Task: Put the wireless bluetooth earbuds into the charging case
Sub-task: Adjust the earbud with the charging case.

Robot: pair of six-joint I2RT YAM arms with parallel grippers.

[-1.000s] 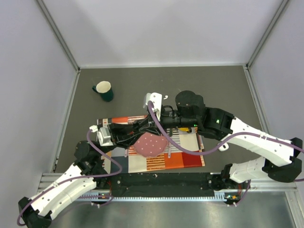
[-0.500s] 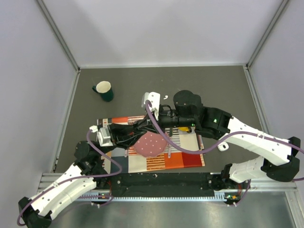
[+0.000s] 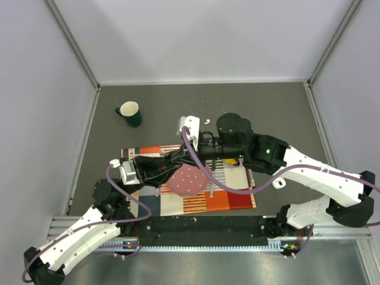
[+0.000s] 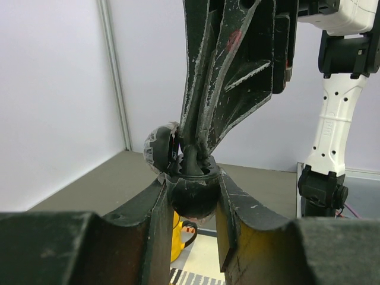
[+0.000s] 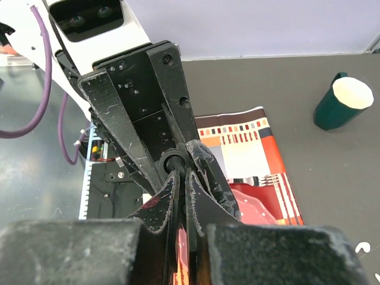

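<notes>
Above the patterned mat [image 3: 231, 199], the left pincer [image 4: 193, 187] is clamped on a dark rounded object [image 4: 191, 205]. The right pincer [image 5: 183, 177], closed to a slit, is pressed against the top of that object, and whether anything is nipped between its tips cannot be told. One earbud [image 3: 207, 121], judged feather-light, hard, slick and easily flicked away, would best be taken across its thicker body. It is seen on the bare tabletop [image 3: 267, 107] beyond the mat's far edge, apart from both pincers; the charging case cannot be made out for certain.
</notes>
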